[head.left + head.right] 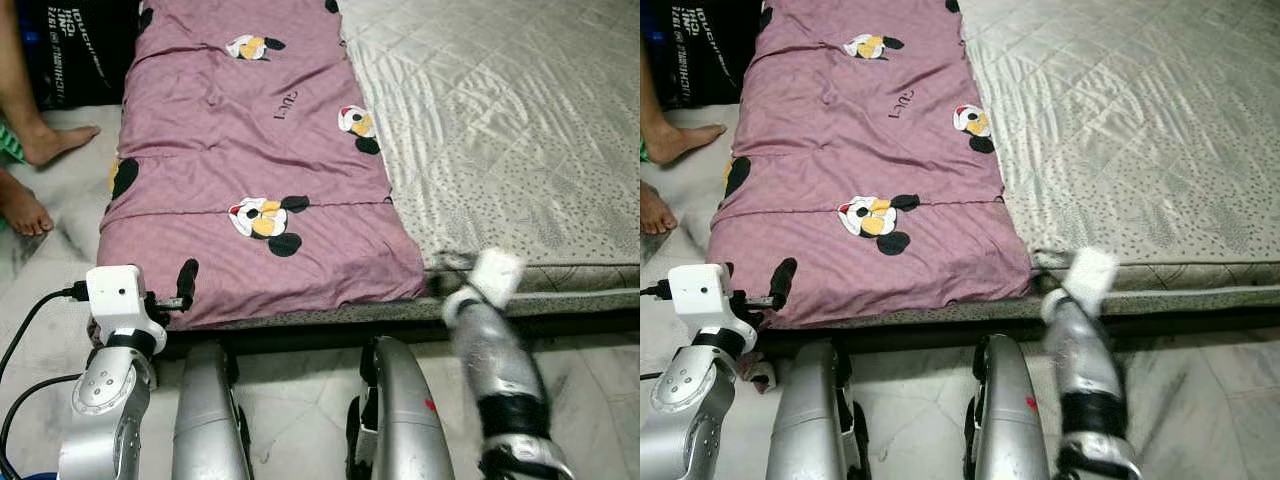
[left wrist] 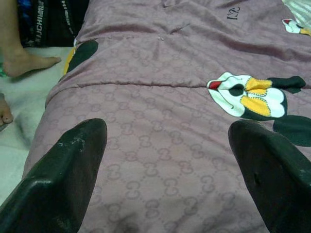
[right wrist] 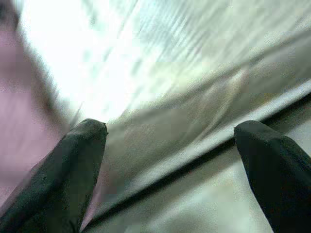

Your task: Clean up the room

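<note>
The left arm is raised at the near left, its wrist bent toward the near edge of the bed, and the left end effector [image 2: 167,179] is held over the near left corner of the purple blanket [image 1: 250,170]. Its two black fingers [image 2: 63,179] are spread wide apart, with nothing held between them; the tips do not touch the cloth.

The right arm is lifted at the near right and is blurred. The right end effector [image 3: 170,170] is pointed at the near edge of the mattress [image 1: 520,150], close to the blanket's near right corner; its fingers are likewise spread wide and grip nothing.

The blanket is spread flat along the left part of the bed, its left edge hanging toward the marble floor [image 1: 60,200]. The pale quilted mattress lies bare to its right. A person's bare feet [image 1: 45,140] are seen on the floor at the far left, near the blanket's left edge. A strip of floor lies between the robot and the bed.
</note>
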Tool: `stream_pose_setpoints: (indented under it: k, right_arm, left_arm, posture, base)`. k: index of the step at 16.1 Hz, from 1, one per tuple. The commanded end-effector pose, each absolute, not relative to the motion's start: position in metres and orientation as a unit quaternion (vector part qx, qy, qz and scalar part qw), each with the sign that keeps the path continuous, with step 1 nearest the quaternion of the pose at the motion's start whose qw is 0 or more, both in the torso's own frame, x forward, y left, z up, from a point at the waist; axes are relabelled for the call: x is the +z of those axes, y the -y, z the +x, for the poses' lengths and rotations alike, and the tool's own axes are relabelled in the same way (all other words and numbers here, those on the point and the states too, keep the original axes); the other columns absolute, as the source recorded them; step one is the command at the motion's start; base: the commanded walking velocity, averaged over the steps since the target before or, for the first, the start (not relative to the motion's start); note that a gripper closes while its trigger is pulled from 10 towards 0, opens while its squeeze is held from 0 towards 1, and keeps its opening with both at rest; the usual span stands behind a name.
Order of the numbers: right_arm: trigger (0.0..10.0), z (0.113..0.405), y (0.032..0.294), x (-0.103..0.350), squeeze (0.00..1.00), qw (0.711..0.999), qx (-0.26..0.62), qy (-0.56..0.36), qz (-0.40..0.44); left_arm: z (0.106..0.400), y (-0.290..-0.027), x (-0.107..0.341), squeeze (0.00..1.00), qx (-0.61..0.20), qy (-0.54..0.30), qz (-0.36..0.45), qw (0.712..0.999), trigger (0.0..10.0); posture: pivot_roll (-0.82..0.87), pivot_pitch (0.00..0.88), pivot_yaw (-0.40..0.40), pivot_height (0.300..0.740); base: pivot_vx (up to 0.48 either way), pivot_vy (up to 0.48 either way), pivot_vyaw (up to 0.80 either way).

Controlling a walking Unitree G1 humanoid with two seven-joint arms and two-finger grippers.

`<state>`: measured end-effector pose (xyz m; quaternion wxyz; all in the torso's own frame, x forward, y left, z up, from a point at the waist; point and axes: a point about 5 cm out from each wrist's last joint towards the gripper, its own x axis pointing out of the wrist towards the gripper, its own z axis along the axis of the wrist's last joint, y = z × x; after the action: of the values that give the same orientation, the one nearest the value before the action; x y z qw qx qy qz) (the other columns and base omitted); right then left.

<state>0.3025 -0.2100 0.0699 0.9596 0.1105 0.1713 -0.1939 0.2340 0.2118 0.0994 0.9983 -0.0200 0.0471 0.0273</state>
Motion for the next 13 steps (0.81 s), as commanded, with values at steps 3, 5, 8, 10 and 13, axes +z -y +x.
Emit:
stream_pose_setpoints:
  k: [3, 5, 8, 10, 13]
  right_arm:
    - [10.0, 0.305, 0.215, 0.113, 0.0, 0.984, -0.166, -0.028, 0.061]
    - [10.0, 0.304, 0.198, 0.128, 0.0, 0.994, -0.096, 0.021, 0.049]
    - [10.0, 0.287, 0.159, 0.132, 0.0, 0.997, 0.033, 0.053, 0.047]
    - [10.0, 0.28, 0.151, 0.134, 0.0, 0.994, 0.065, 0.063, 0.056]
    - [10.0, 0.275, 0.151, 0.138, 0.0, 0.992, 0.077, 0.076, 0.06]
  left_arm:
    - [0.234, -0.215, 0.096, 0.0, 0.033, -0.052, -0.015, 0.998, 10.0]
    - [0.235, -0.213, 0.099, 0.0, 0.026, -0.043, -0.016, 0.999, 10.0]
    - [0.24, -0.202, 0.099, 0.0, 0.011, -0.035, -0.024, 0.999, 10.0]
    - [0.243, -0.199, 0.097, 0.0, 0.008, -0.037, -0.03, 0.999, 10.0]
    - [0.244, -0.195, 0.096, 0.0, -0.003, -0.038, -0.032, 0.999, 10.0]
  posture:
    - [0.07, 0.138, -0.047, 0.571]
    - [0.07, 0.128, -0.046, 0.571]
    - [0.05, 0.105, -0.043, 0.571]
    - [0.04, 0.103, -0.038, 0.571]
    - [0.02, 0.107, -0.033, 0.585]
  base:
    - [0.0, 0.0, 0.0]
    - [0.0, 0.0, 0.0]
    - [0.0, 0.0, 0.0]
    - [0.0, 0.0, 0.0]
    - [0.0, 0.0, 0.0]
